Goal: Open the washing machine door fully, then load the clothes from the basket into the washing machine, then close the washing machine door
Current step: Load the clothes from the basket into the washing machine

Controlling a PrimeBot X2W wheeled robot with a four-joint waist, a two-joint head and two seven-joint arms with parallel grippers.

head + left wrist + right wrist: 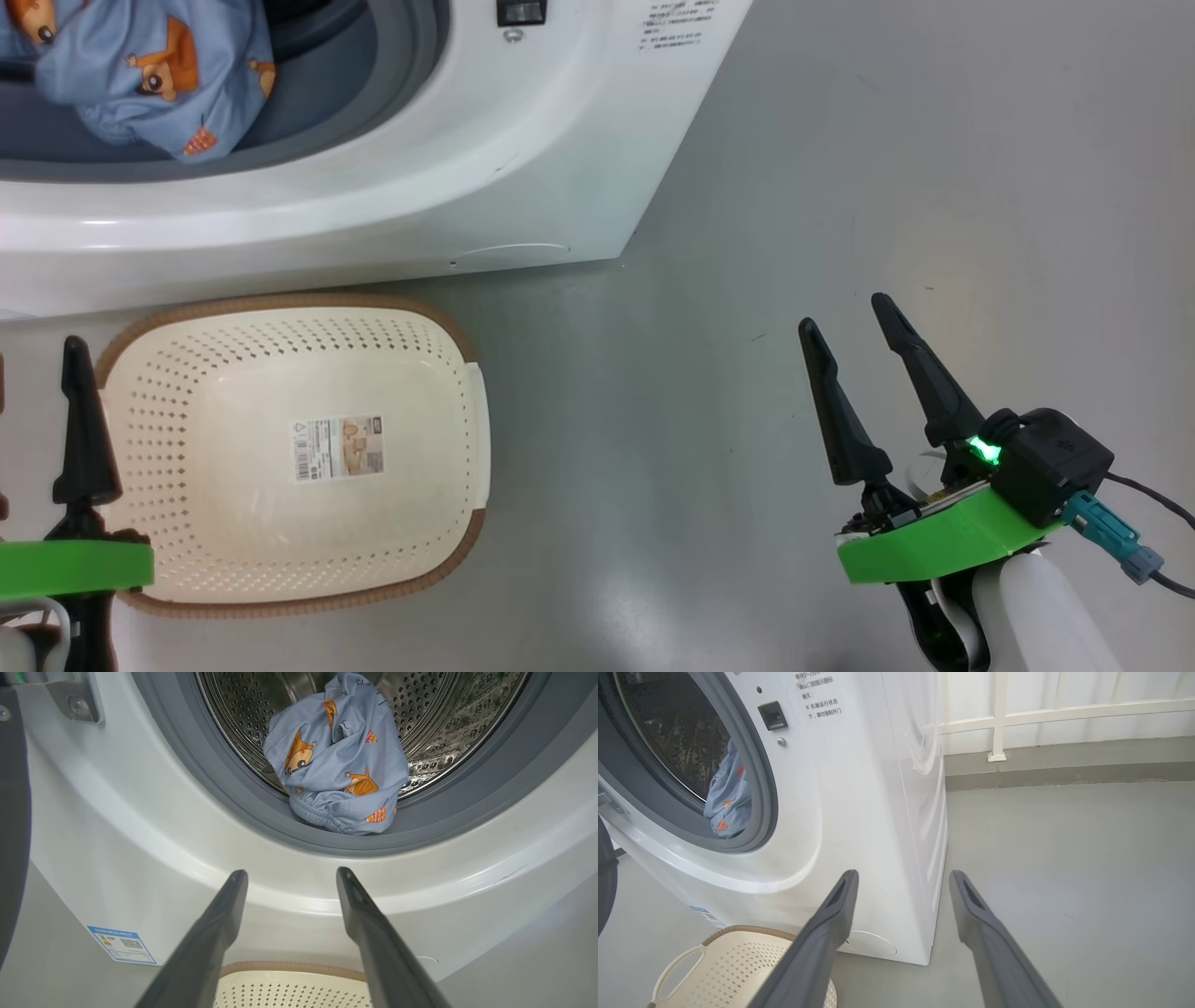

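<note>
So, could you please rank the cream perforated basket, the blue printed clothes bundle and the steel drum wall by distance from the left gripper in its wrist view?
1. The cream perforated basket, just below the left gripper.
2. The blue printed clothes bundle, ahead, at the drum's front edge.
3. The steel drum wall, behind the bundle.

You see the blue printed clothes [336,765] bundled on the gasket [219,788] of the white washing machine [140,849], its door [11,812] open. The cream basket [299,373] stands empty on the floor [840,187] before it.
</note>
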